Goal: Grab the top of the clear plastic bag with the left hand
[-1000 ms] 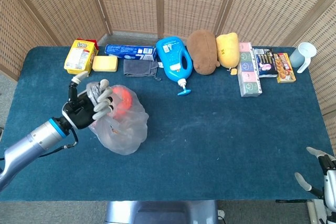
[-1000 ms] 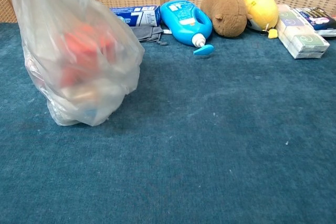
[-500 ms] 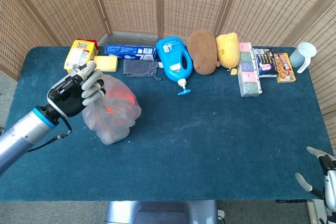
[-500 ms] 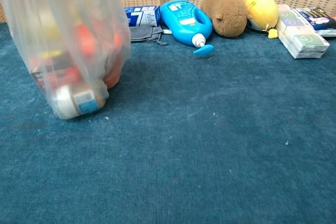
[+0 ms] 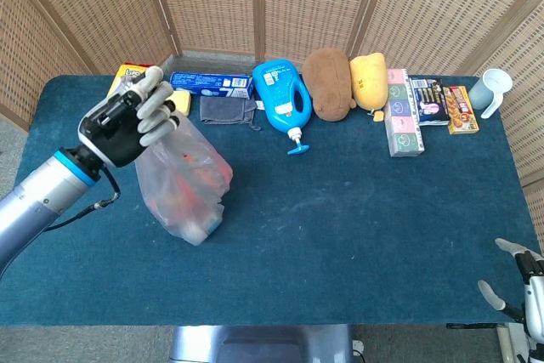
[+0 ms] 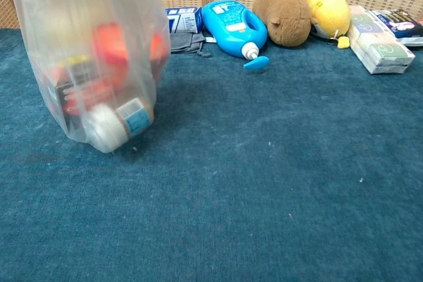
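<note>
Head view shows the clear plastic bag [image 5: 189, 183] at the left side of the blue table [image 5: 357, 210], hanging in a long teardrop from the left hand [image 5: 127, 123], which has its fingers curled around the gathered neck. The bag's top is bunched inside that fist; the body trails down and to the right of the hand, with red and orange items and a pale round container visible through the film. In the chest view the bag's [image 6: 92, 57] rounded bottom sits at or just above the cloth; whether it touches cannot be told.

To do this step well, the grasp should be on the twisted neck itself and not on loose film lower down, with the fingers wrapped fully round so the weight below cannot pull the plastic through. Judging by how taut the bag hangs, the hold looks secure. The load seems heavy at the bottom, so any lift wants to be straight and smooth, or the bag will swing.

The right hand [image 5: 520, 282] shows only at the near right corner, over the table edge, fingers apart and holding nothing.

Along the far edge, well apart from the bag, lie a blue detergent bottle [image 5: 281, 99], a brown plush toy [image 5: 329, 82], a yellow plush toy [image 5: 369, 81] and a grey cloth [image 5: 227, 109].
</note>
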`<action>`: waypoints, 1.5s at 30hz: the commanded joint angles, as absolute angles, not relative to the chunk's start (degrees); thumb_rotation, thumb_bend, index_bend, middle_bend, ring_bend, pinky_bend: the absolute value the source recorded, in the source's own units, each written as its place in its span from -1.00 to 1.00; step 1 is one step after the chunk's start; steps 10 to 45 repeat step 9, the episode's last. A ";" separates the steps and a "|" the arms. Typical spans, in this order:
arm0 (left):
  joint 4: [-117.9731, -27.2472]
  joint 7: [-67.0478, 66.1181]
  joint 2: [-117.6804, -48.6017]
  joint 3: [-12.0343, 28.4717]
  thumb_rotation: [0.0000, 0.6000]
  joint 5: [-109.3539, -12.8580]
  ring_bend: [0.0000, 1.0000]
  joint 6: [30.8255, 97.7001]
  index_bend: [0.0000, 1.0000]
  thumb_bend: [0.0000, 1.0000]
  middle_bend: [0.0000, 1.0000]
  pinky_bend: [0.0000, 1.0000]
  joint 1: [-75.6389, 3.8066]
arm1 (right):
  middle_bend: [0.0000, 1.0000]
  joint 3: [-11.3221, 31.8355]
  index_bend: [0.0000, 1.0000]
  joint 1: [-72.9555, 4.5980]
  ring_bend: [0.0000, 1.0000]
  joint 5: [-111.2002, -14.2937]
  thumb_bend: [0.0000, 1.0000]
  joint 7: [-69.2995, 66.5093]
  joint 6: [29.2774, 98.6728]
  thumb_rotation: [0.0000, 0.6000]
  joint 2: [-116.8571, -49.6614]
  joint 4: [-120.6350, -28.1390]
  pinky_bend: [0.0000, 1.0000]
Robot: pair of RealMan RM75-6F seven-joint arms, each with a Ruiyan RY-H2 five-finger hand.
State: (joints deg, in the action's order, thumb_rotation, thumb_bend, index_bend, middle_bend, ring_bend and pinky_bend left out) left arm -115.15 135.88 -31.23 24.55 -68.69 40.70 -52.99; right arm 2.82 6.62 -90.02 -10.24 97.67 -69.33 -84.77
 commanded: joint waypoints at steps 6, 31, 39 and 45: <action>-112.99 132.23 -31.42 31.25 0.99 -62.13 0.80 34.78 0.48 0.76 0.70 0.98 -55.89 | -0.35 2.96 -0.53 6.74 -0.39 -89.43 -0.50 -10.98 97.53 -1.00 -69.89 -83.86 -0.43; -112.25 130.96 -32.05 32.62 0.99 -60.33 0.80 33.24 0.48 0.76 0.70 0.98 -56.48 | -0.35 2.95 -0.53 6.77 -0.39 -89.27 -0.50 -11.10 97.39 -1.00 -69.99 -83.69 -0.43; -112.25 130.96 -32.05 32.62 0.99 -60.33 0.80 33.24 0.48 0.76 0.70 0.98 -56.48 | -0.35 2.95 -0.53 6.77 -0.39 -89.27 -0.50 -11.10 97.39 -1.00 -69.99 -83.69 -0.43; -112.25 130.96 -32.05 32.62 0.99 -60.33 0.80 33.24 0.48 0.76 0.70 0.98 -56.48 | -0.35 2.95 -0.53 6.77 -0.39 -89.27 -0.50 -11.10 97.39 -1.00 -69.99 -83.69 -0.43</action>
